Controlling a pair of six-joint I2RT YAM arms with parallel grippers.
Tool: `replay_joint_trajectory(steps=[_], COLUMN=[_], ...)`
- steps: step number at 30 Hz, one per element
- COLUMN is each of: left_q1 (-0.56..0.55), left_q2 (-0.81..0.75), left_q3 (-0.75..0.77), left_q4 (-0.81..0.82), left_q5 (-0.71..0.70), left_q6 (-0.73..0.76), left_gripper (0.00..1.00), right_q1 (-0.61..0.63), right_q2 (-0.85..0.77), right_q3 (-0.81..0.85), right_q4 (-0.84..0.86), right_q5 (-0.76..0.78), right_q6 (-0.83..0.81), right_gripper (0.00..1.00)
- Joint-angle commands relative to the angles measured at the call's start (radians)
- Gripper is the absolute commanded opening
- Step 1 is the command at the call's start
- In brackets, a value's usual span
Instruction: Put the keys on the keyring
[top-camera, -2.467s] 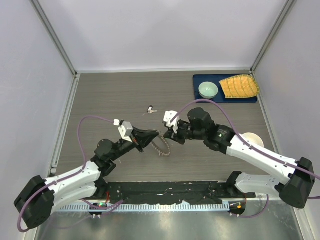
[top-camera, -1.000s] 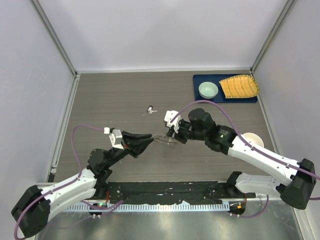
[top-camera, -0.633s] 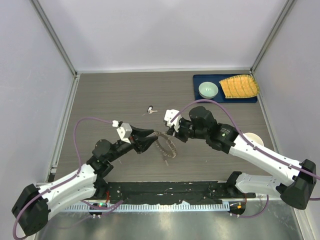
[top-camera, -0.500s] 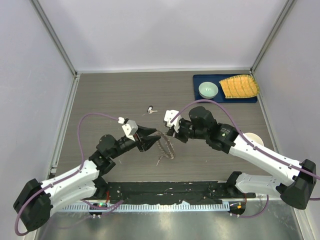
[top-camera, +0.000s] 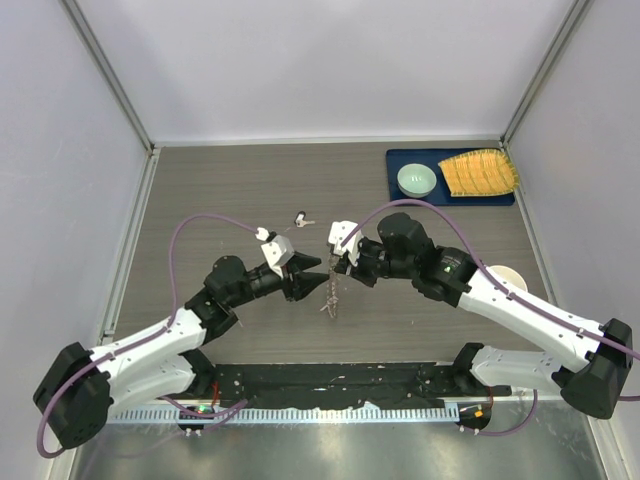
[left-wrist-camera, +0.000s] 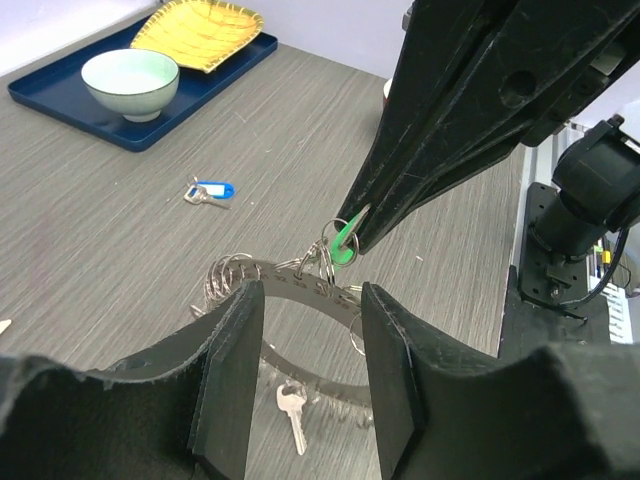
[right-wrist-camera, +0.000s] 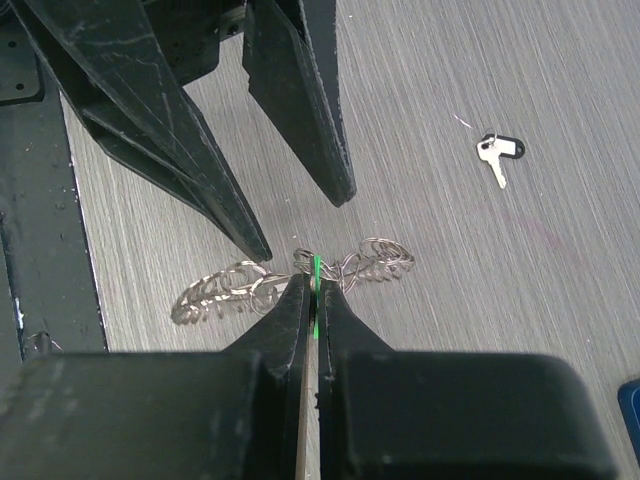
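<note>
Dangling edge-on near the middle of the table (top-camera: 220, 190), the keyring (top-camera: 330, 296) hangs by the green key (left-wrist-camera: 343, 246), which the right gripper (right-wrist-camera: 312, 290) clenches at its twelve o'clock. The left gripper (left-wrist-camera: 312, 300), released, straddles the band from nine o'clock. The blue key (left-wrist-camera: 210, 190) lies loose at eleven.

2 arms converging on the keyring (top-camera: 331, 300)

Both arms stretch forward from their bases and bend inward toward the keyring. The left gripper (top-camera: 318, 283) sits just left of it, pointing right with its jaws parted. The right gripper (top-camera: 338, 268) is at its top, angled down, with its fingers pinched on the green key (left-wrist-camera: 343, 243).
</note>
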Motion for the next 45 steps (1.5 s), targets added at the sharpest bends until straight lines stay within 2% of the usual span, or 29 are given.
replay_joint_trajectory(steps=[1, 9, 15, 20, 23, 24, 26, 37, 45], left_q1=[-0.007, -0.013, -0.016, -0.02, -0.023, -0.024, -0.024, -0.027, -0.027], left_q2=[0.031, 0.082, 0.103, 0.111, 0.116, 0.116, 0.106, -0.042, -0.156], left_q3=[0.053, 0.079, 0.093, 0.102, 0.102, 0.101, 0.096, 0.009, -0.045], left_q4=[0.005, 0.005, 0.004, 0.007, 0.008, 0.008, 0.007, -0.006, 0.031], left_q5=[0.027, 0.041, 0.042, 0.048, 0.059, 0.061, 0.062, -0.01, -0.064], left_q6=[0.041, 0.067, 0.084, 0.09, 0.093, 0.093, 0.093, 0.079, 0.064], left_gripper=[0.48, 0.43, 0.31, 0.28, 0.17, 0.07, 0.0, 0.0, 0.0], right_q1=[0.002, 0.002, 0.004, 0.005, 0.007, 0.007, 0.007, -0.001, -0.004], right_q2=[-0.008, -0.01, -0.005, 0.001, 0.001, 0.0, -0.005, -0.068, -0.057], right_q3=[0.058, 0.058, 0.057, 0.057, 0.055, 0.057, 0.055, 0.012, -0.014], right_q4=[0.053, 0.054, 0.054, 0.051, 0.05, 0.05, 0.048, 0.062, 0.062], right_q5=[-0.022, -0.031, -0.037, -0.043, -0.038, -0.034, -0.022, 0.196, 0.158], right_q6=[-0.013, -0.012, -0.013, -0.011, -0.011, -0.011, -0.01, 0.056, 0.07], right_gripper=[0.01, 0.01, 0.01, 0.01, 0.01, 0.01, 0.01, 0.01, 0.01])
